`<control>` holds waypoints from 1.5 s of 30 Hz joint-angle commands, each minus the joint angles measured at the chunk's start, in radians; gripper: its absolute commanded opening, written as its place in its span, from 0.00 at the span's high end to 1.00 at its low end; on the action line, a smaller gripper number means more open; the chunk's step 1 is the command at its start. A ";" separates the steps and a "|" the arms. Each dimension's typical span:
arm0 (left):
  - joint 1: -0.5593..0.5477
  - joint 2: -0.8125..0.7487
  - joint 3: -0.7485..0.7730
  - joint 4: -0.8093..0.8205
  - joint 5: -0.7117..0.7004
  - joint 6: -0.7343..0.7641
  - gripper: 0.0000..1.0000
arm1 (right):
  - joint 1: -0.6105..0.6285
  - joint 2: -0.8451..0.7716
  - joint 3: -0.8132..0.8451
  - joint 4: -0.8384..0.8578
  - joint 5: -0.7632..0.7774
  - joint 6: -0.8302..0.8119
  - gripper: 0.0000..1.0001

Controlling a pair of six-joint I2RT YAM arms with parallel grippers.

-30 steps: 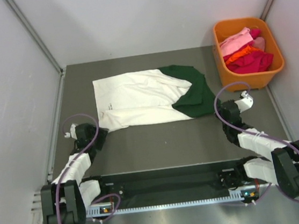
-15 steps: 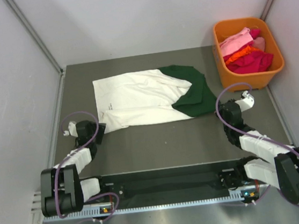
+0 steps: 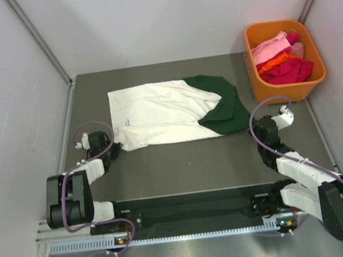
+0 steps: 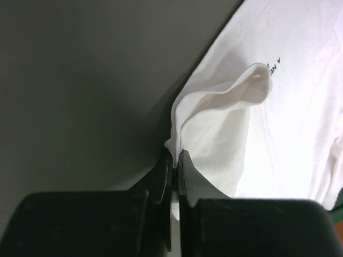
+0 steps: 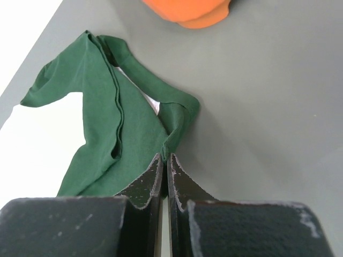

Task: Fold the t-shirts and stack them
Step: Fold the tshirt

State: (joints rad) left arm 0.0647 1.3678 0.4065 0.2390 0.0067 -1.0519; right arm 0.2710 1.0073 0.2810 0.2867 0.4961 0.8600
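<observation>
The cream-white t-shirt (image 3: 157,114) lies spread flat on the grey table, with small black lettering near its left side. The dark green cloth is its right end. My left gripper (image 3: 115,148) is low at the shirt's near-left corner and shut on that corner. In the left wrist view the white cloth (image 4: 278,118) is pinched between the jaws of the left gripper (image 4: 174,156) and rises in a small fold. My right gripper (image 3: 250,128) is shut on the shirt's green near-right edge. The right wrist view shows the right gripper (image 5: 165,157) pinching the green cloth (image 5: 96,107).
An orange basket (image 3: 284,60) holding pink, orange and red clothes stands at the back right, and its base shows in the right wrist view (image 5: 187,10). Grey walls close in the table (image 3: 182,164) on the left, back and right.
The left gripper has moved forward to the shirt's near-left corner and shut on it. The right gripper has stayed shut on the shirt's green end.
</observation>
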 commanded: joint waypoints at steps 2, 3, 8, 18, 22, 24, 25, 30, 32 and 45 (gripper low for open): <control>0.000 -0.044 0.089 -0.234 -0.056 0.085 1.00 | 0.008 0.002 0.082 -0.108 0.082 0.054 1.00; 0.000 -0.056 0.104 -0.277 -0.065 0.090 1.00 | 0.008 0.013 0.110 -0.150 0.088 0.075 1.00; -0.002 -0.160 0.187 -0.389 -0.106 0.112 1.00 | 0.014 0.068 0.364 -0.470 0.128 0.106 1.00; 0.001 -0.177 0.566 -0.630 -0.100 0.167 1.00 | 0.017 0.048 0.648 -0.584 0.160 0.119 1.00; 0.009 -0.145 0.819 -0.782 -0.094 0.194 1.00 | 0.017 0.056 0.896 -0.668 0.160 0.065 1.00; 0.009 -0.153 0.946 -0.822 -0.093 0.202 1.00 | 0.017 0.037 0.969 -0.701 0.162 0.034 1.00; 0.009 -0.171 0.978 -0.833 -0.088 0.213 1.00 | 0.017 0.022 1.022 -0.715 0.162 0.024 1.00; 0.009 -0.257 1.150 -0.900 -0.065 0.231 1.00 | 0.016 -0.146 1.089 -0.672 0.136 -0.079 1.00; 0.009 -0.300 1.209 -0.917 -0.060 0.221 1.00 | 0.017 -0.217 1.090 -0.630 0.124 -0.122 1.00; 0.009 -0.256 1.165 -0.867 -0.019 0.147 1.00 | 0.016 -0.133 1.163 -0.649 0.162 -0.182 1.00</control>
State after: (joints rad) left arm 0.0639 1.0348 1.6402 -0.6716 0.0147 -0.8883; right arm 0.2817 0.7860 1.4437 -0.3828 0.6075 0.7055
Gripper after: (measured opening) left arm 0.036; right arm 0.012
